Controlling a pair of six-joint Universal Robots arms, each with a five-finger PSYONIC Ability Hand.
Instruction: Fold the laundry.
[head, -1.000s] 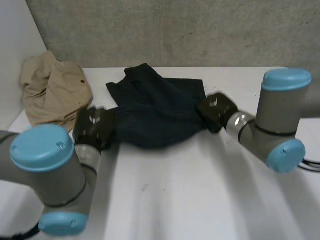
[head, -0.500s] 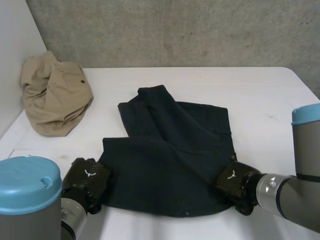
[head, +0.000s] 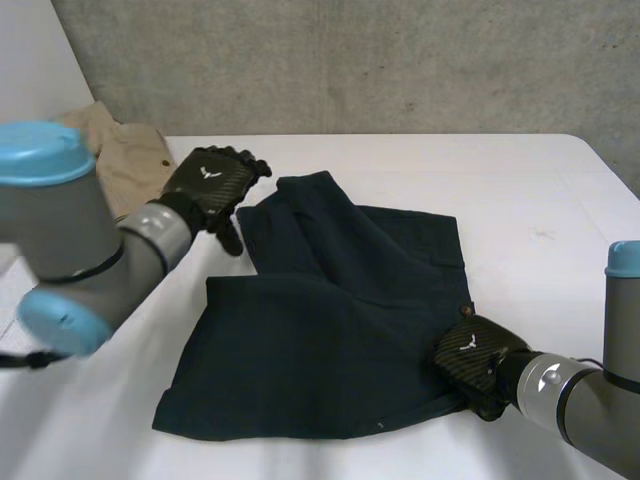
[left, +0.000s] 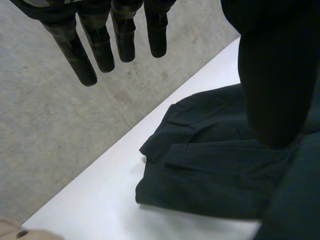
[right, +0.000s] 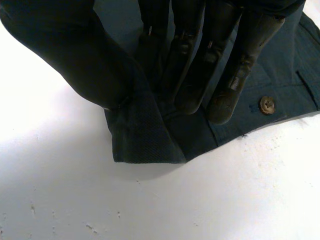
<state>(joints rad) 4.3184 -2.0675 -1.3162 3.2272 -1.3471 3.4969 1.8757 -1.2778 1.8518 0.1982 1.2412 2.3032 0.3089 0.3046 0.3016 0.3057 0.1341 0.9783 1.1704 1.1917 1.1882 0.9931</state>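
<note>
Dark navy shorts (head: 330, 330) lie spread on the white table (head: 520, 190), one leg folded over at the far end. My left hand (head: 210, 185) hovers above the shorts' far left corner, open, its fingers (left: 100, 45) straight and holding nothing; the shorts (left: 215, 170) lie below them. My right hand (head: 470, 360) is at the near right corner of the shorts. There its thumb and fingers (right: 200, 60) pinch a fold of the cloth (right: 150, 140), next to a button (right: 267, 104).
A crumpled beige garment (head: 130, 165) lies at the table's far left, partly behind my left arm. A grey wall (head: 350, 60) runs along the back edge. Bare table (head: 540, 230) stretches to the right of the shorts.
My left hand let go of the shorts' near left corner, opened, and rose toward the far left. The right hand kept its grip after pulling the shorts toward the near edge.
</note>
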